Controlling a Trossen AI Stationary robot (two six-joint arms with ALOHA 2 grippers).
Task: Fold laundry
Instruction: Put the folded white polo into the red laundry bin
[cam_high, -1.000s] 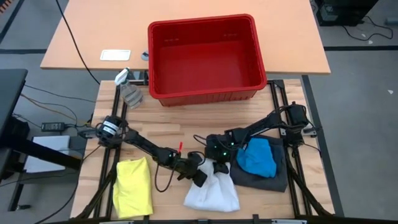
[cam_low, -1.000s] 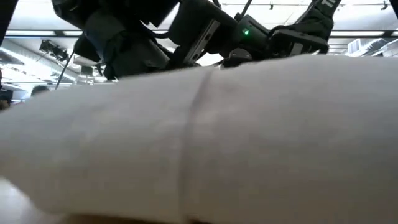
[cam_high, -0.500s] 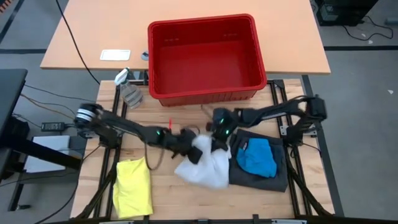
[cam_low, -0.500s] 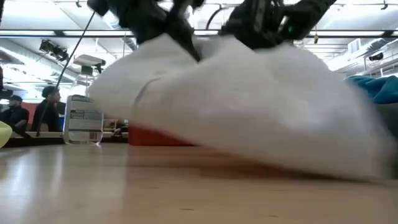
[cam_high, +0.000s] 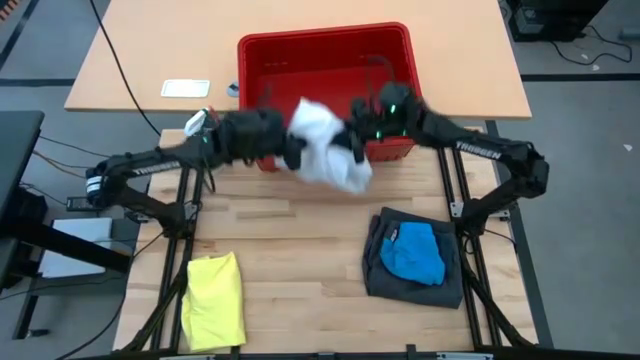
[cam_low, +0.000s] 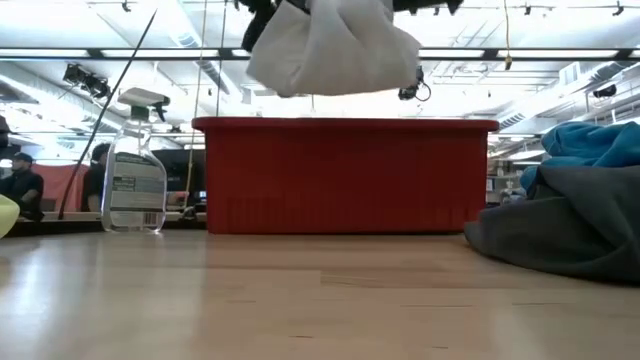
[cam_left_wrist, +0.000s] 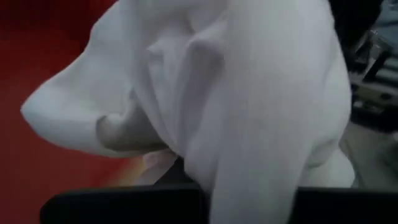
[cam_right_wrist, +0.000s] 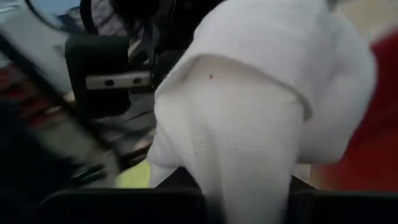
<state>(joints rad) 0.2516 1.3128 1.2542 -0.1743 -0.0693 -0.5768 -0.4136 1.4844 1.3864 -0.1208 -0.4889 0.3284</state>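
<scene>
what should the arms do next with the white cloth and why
Probably lower it into the red basket. Both grippers, left and right, hold the white cloth bunched in the air, off the table, and are carrying it to the basket.

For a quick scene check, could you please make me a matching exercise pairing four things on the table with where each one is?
Things:
1. white cloth
2. yellow shirt
3. bright blue piece
4. spray bottle

Places:
A. lying on the dark grey shorts
B. standing beside the red basket
C. held up in the air between the left pincer and the right pincer
D. flat at the table's front corner on the left arm's side

Pairs: 1-C, 2-D, 3-A, 4-B
</scene>
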